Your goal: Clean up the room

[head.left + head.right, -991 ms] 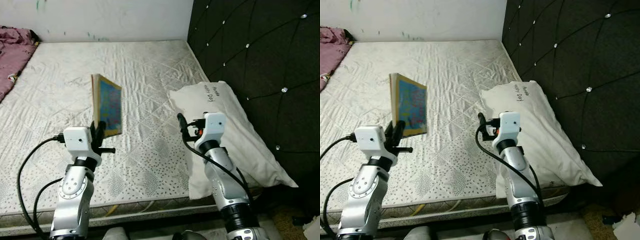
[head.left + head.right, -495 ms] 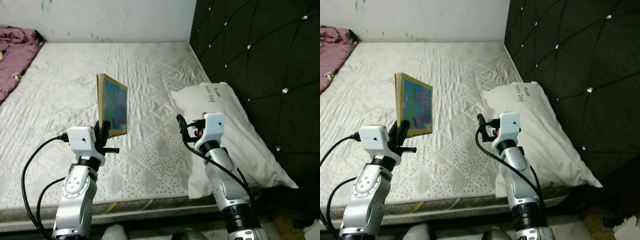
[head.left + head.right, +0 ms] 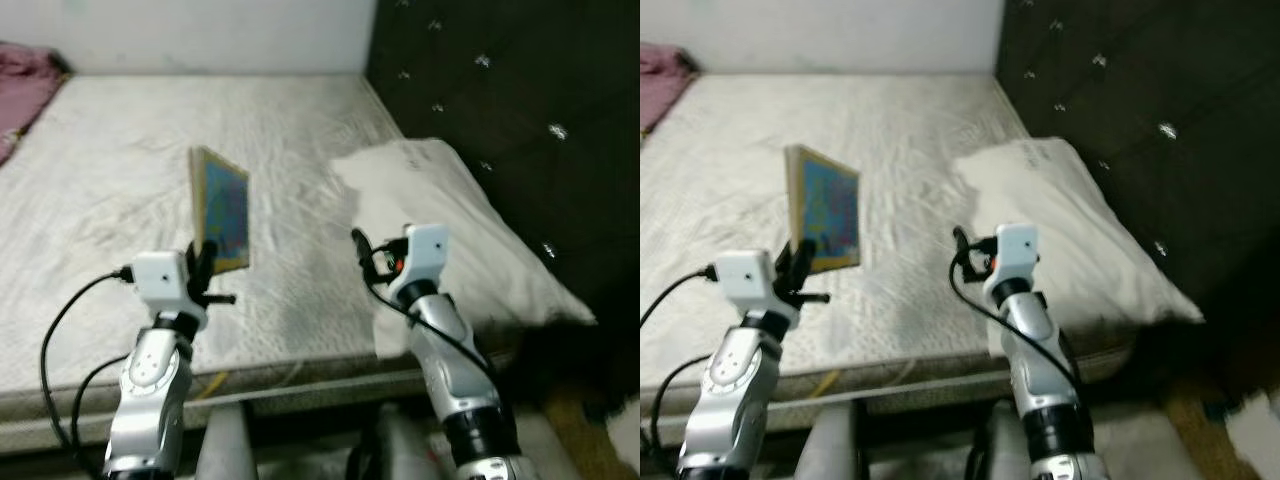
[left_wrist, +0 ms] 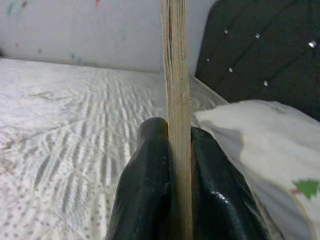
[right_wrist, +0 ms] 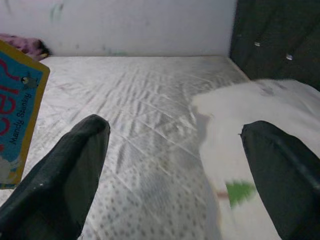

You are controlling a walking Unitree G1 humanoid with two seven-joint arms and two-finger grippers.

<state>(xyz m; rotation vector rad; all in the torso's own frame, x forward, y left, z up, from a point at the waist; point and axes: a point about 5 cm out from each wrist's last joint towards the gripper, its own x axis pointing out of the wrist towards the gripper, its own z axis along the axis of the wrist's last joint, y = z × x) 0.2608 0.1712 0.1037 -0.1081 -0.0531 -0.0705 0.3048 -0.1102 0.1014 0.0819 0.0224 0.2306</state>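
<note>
Your left gripper [image 4: 175, 165] is clamped on the lower edge of a thin picture book [image 3: 222, 210]; the left wrist view shows both black fingers [image 4: 145, 180] pressed flat against its page block. The book stands upright, lifted clear of the mattress [image 3: 120, 170], above the near left part of the bed. Your right gripper [image 5: 175, 165] hangs empty with its fingers spread wide, over the near edge of the mattress just left of the white pillow [image 3: 450, 210]. The pillow lies at the right side against the dark tufted headboard [image 3: 500, 70]. A pink blanket [image 3: 25, 90] is bunched at the far left corner. Judgement on progress: the book is picked up but not yet put away, so this item is roughly half done. No shelf or bin is visible here. The blanket looks untidied; head views are blurred, so small clutter cannot be ruled out.
</note>
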